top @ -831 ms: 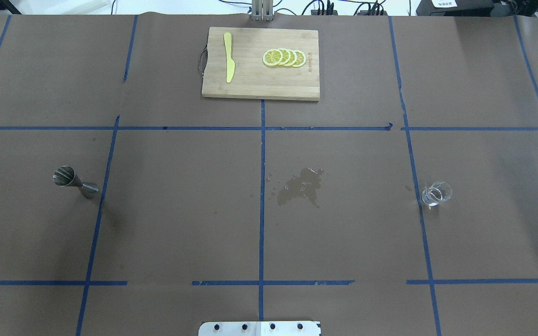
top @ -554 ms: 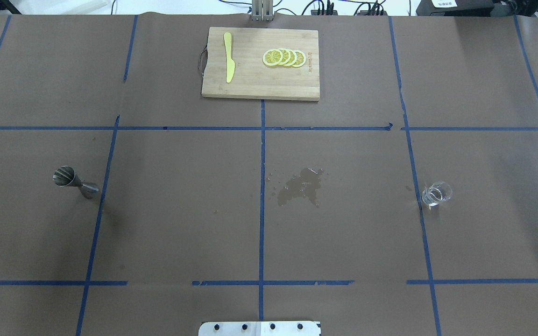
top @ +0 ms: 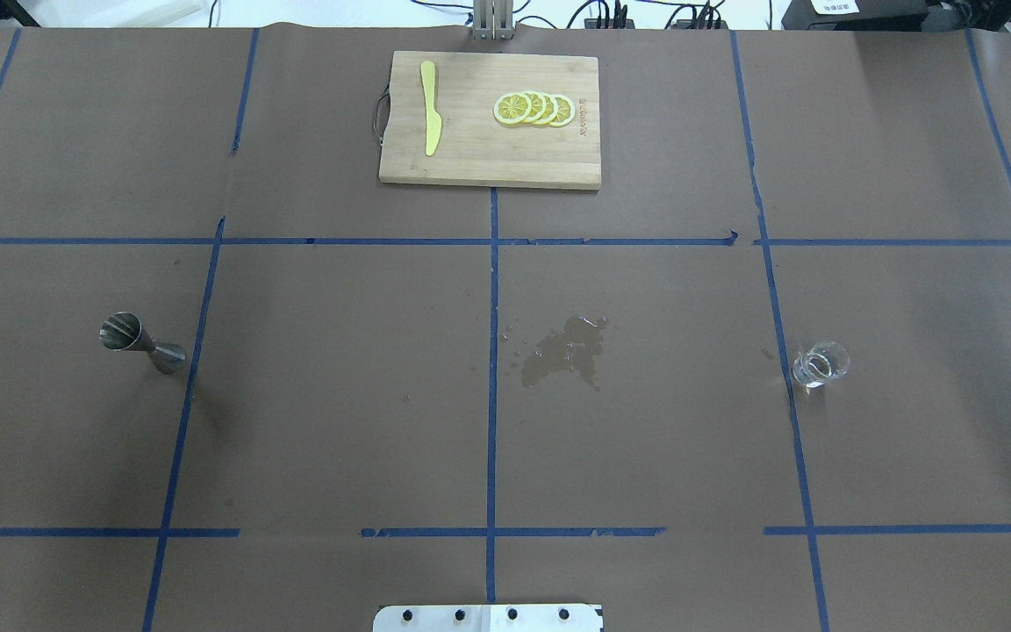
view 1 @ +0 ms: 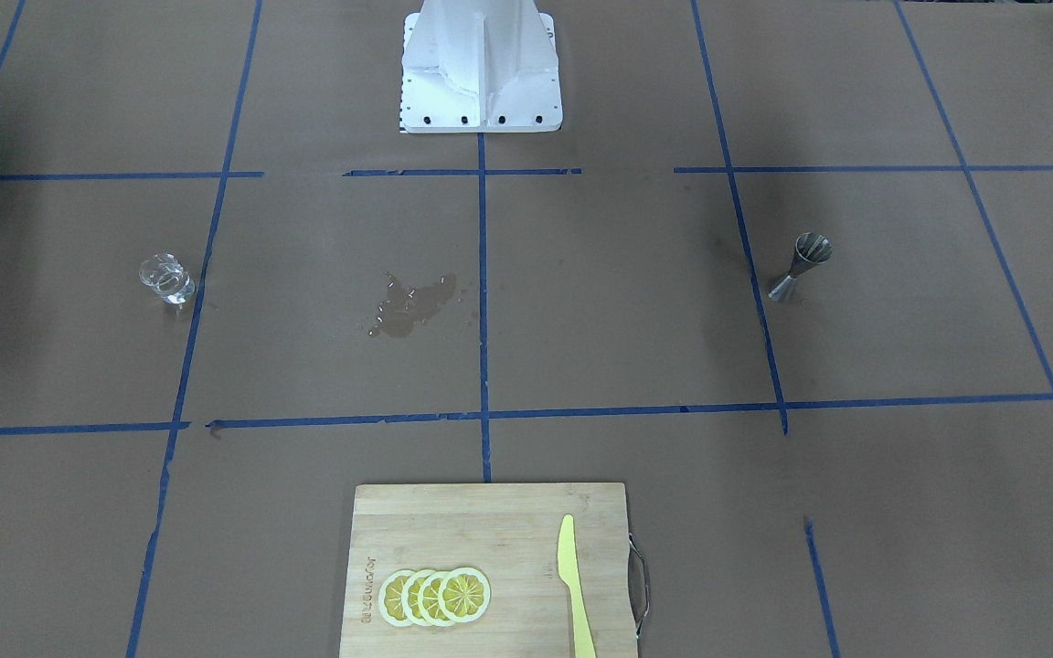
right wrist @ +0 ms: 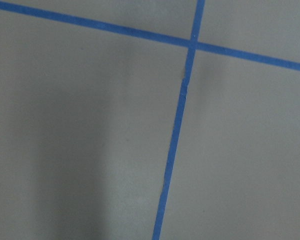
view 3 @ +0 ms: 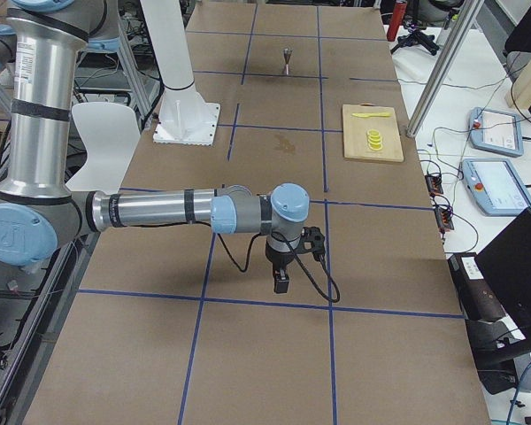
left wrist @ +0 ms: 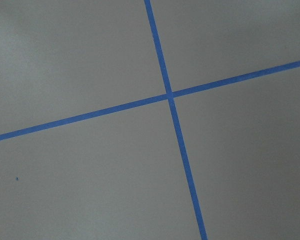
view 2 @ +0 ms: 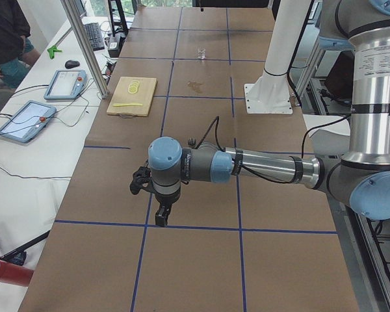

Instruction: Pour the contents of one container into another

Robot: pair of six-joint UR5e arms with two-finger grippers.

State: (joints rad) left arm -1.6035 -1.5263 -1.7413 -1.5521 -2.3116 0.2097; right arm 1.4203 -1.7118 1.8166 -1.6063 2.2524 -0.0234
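Jigger point(top: 144, 342) and glass point(top: 820, 364) stand well apart; whether left hand point(view 2: 161, 220) or right hand point(view 3: 281, 283) is spread, cannot tell.

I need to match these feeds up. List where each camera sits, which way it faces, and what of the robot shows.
Front: across the table, facing the robot; its base shows.
Overhead: behind the robot, looking forward and down; the base's edge shows.
Left side: table's left end; left arm near.
Right side: table's right end; right arm near.
Left wrist: down on tape lines; no robot.
Right wrist: the same.
Shared: front and overhead both show glass, metal cup, board, mirrored.
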